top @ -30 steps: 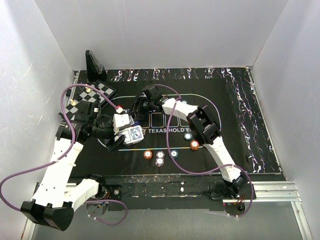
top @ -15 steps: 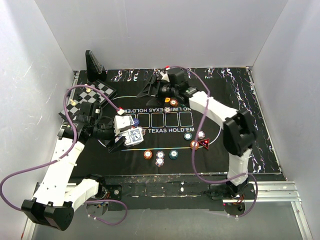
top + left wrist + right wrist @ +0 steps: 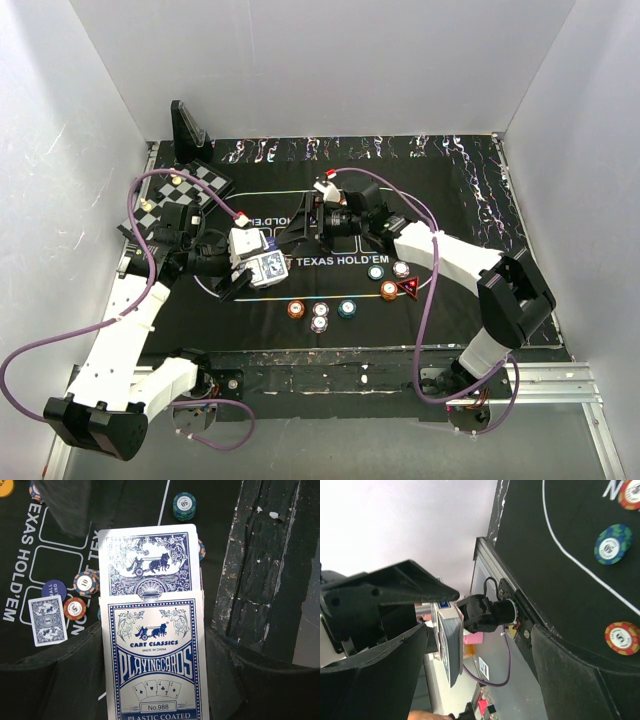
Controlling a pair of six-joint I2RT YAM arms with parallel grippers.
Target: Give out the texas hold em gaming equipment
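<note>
My left gripper is shut on a blue-and-white card box, held above the mat's left part. In the left wrist view the box fills the gap between the fingers, and the patterned-back deck sticks out of its top. My right gripper is open and empty just right of the box. In the right wrist view the deck's edge shows between its open fingers. Chips lie along the mat's near side, with a red triangle marker. One card lies face down on the mat.
A chessboard with pieces sits at the back left, with a black stand behind it. The black mat covers the table. The left wrist view shows a yellow disc and a teal chip stack. White walls enclose three sides.
My right gripper swung out to the mat's far side, then came forward to just right of the card box. The left arm and box stayed nearly still.
</note>
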